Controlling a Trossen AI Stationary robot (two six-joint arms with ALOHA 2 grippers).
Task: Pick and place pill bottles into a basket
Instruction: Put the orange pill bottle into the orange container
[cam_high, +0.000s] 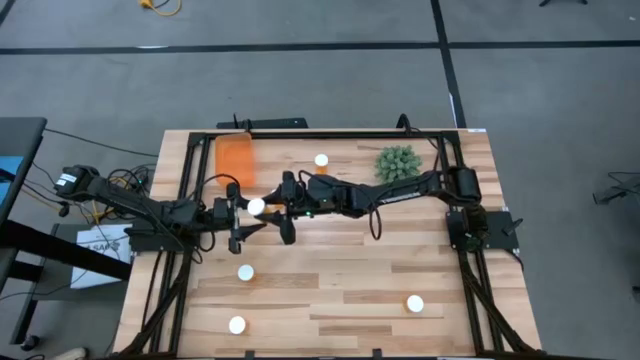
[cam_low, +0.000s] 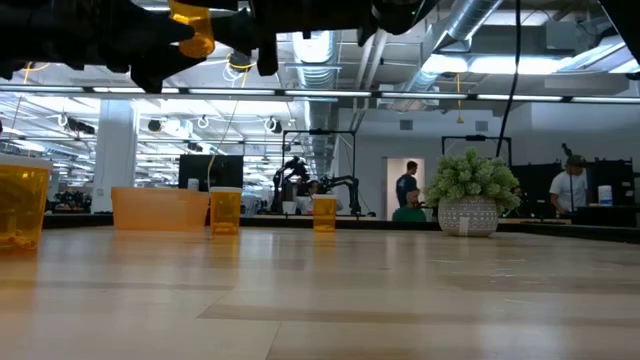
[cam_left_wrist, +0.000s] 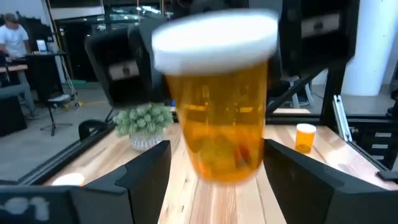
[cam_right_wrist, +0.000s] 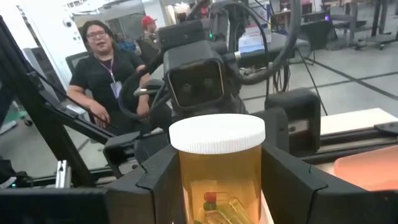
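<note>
A translucent orange pill bottle with a white cap (cam_high: 257, 207) is in the air over the table's left middle, between both grippers. It also shows at the top of the low view (cam_low: 195, 30). My right gripper (cam_right_wrist: 221, 186) is shut on it, reaching in from the right. My left gripper (cam_left_wrist: 217, 180) faces it from the left, open, with its fingers close on either side of the bottle's body. Other pill bottles stand on their bases on the table (cam_high: 321, 160) (cam_high: 246, 272) (cam_high: 237, 325) (cam_high: 415, 304). The orange basket (cam_high: 236, 160) sits at the far left. My right gripper pinches the bottle's body just below the cap (cam_right_wrist: 186, 177) between its two fingers (cam_right_wrist: 158, 180). The fingers come level from the table's right. The bottle stands upright, lifted clear of the table. Whether my left gripper's fingers (cam_left_wrist: 149, 174) touch the bottle, I cannot tell.
A green spiky plant in a pot (cam_high: 397, 163) stands at the far right and also shows in the low view (cam_low: 475, 195). The black frame rails (cam_high: 300, 132) run along the table's edges. People stand in the room beyond the table.
</note>
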